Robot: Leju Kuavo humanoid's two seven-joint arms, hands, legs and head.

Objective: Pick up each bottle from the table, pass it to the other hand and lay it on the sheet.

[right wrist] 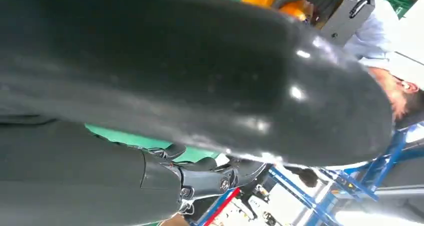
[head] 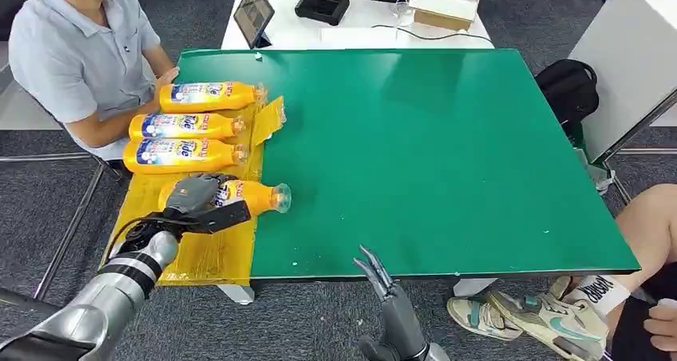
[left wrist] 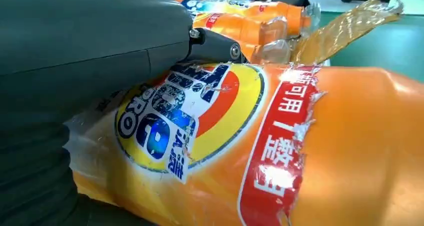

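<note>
A bottle (head: 254, 196) is gripped by the left hand (head: 194, 199) and held just above the sheet (head: 209, 253) (nearest of four, cap toward the green table (head: 447, 153)). The right hand (head: 382, 279) is held empty, fingers apart, at the table's near edge.

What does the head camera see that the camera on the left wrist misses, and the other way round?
Head view alone: the whole green table, a seated person, the right robot hand open by the table's near edge, and the yellow sheet's full spread. Left wrist view alone: the torn label's print, up close. Both: the left robot hand on the nearest bottle, with other bottles lying behind it.
</note>
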